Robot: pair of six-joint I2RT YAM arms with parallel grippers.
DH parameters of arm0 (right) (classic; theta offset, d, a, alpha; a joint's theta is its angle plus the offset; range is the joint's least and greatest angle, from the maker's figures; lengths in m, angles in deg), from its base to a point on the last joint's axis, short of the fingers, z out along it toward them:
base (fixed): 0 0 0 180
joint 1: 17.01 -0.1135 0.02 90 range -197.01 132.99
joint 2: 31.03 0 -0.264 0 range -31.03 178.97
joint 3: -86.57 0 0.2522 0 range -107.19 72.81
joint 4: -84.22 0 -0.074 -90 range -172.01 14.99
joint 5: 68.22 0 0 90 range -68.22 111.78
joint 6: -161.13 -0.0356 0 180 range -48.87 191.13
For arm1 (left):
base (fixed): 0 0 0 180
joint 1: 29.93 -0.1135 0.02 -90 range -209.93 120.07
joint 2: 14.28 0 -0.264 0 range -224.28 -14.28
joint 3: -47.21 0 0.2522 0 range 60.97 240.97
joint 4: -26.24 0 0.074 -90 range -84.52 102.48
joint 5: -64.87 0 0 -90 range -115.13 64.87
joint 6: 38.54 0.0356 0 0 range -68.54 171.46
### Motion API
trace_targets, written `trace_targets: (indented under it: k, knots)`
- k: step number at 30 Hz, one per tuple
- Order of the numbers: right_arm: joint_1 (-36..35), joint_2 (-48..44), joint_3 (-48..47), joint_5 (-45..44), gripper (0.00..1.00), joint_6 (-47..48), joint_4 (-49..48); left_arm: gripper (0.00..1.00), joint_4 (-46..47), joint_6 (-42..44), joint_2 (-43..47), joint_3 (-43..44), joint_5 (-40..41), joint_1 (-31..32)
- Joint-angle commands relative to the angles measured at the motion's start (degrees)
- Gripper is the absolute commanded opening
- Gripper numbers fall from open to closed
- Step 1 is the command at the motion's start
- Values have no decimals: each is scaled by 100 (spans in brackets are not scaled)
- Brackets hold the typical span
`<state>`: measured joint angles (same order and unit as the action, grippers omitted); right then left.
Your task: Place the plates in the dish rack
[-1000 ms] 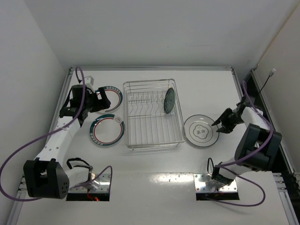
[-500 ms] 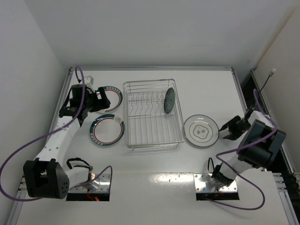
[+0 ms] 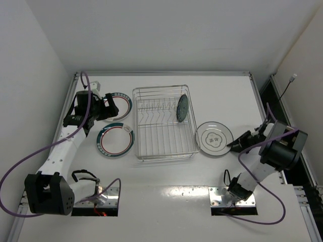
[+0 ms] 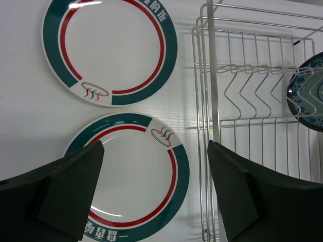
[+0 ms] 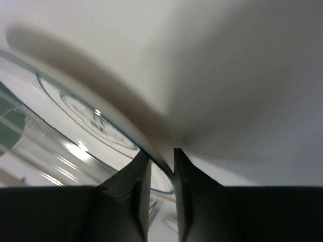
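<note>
Resting on the counter point(image 3: 166, 176) just right of the rack point(image 3: 164, 157), the grey plate point(image 3: 214, 138) has its right edge at the right gripper point(image 3: 236, 146). In the right wrist view the rim of the grey plate point(image 5: 60, 116) passes through the narrow gap between the two fingers point(image 5: 136, 191), so this gripper is closed on the rim. Whether the plate lies flat or is a little lifted, I cannot tell.

The teal plate point(image 3: 182, 107) stands on edge inside the rack, at the right end of the row of prongs point(image 3: 156, 106). The left wrist view shows a part of it at the right border.

Two white plates lie flat on the counter left of the rack, near it but not touching: the far white plate point(image 3: 121, 98) and the near white plate point(image 3: 115, 140). The left gripper point(image 3: 107, 107) hangs above them with its jaws wide apart and holds nothing. In its wrist view the near white plate point(image 4: 131, 176) shows between the fingers point(image 4: 65, 186), and the far white plate point(image 4: 108, 50) beyond it.
</note>
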<state>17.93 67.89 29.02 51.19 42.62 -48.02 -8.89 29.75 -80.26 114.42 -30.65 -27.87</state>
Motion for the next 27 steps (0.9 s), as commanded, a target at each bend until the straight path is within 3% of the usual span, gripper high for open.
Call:
trace_targets:
  k: [1,4,10,12,16,20,24,27]
  knots:
    - [-110,338,143,758,12,56,-621,82,62,-26,164,210,-37,13]
    - [-58,462,283,909,1,56,-789,82,62,-26,164,210,-37,13]
    - [-110,15,12,804,0,-13,-789,82,115,-26,111,210,-37,13]
    - [-163,-546,-347,480,0,-179,-649,82,115,-26,58,210,-37,13]
    - [-504,-1417,-1402,-759,0,-356,-96,82,115,-26,-46,210,-37,13]
    - [-1303,-2217,-2027,-2015,0,-716,19,82,115,-26,-109,210,-142,13]
    - [-2488,-2912,-2536,-3683,0,-1103,-112,82,115,-26,-109,210,-142,13]
    - [-3375,-2677,-3441,-4501,0,-1104,343,82,115,-26,-161,210,-195,13]
